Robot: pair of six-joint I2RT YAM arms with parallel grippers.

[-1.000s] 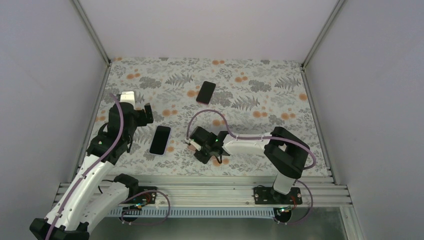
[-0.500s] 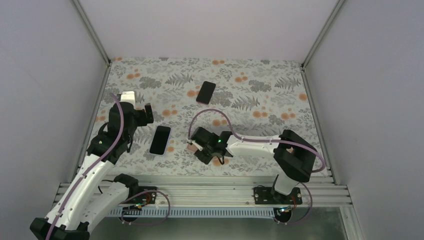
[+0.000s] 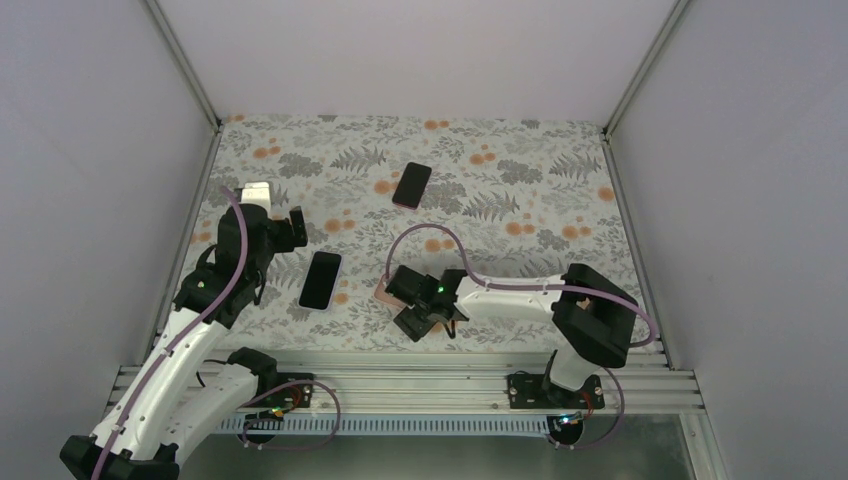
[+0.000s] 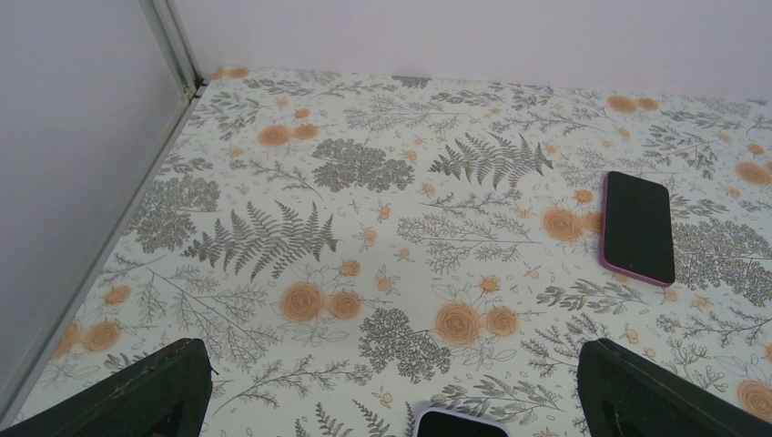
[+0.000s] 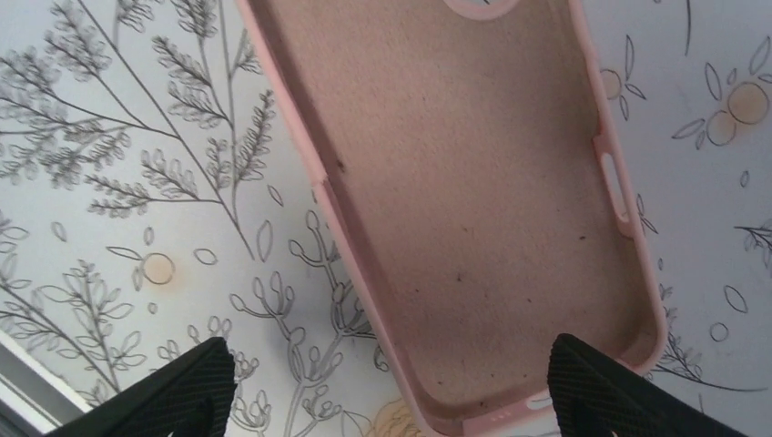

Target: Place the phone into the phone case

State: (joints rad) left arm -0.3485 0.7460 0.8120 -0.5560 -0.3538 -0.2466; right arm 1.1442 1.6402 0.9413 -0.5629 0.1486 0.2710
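The pink phone case lies open side up on the floral table, empty, and only its corner shows in the top view. My right gripper hangs just over the case's near end, open, with one finger on each side and nothing gripped. It sits near the table's front middle. A dark phone with a pale rim lies left of it; only its top edge shows in the left wrist view. My left gripper hovers open beyond that phone.
A second dark phone with a purple rim lies farther back at the middle, also seen in the left wrist view. Grey walls with metal corner posts enclose the table. A rail runs along the near edge.
My right gripper went from shut to open and shifted slightly toward the near edge; the pink case now lies free on the table. The left arm and both phones stayed put.
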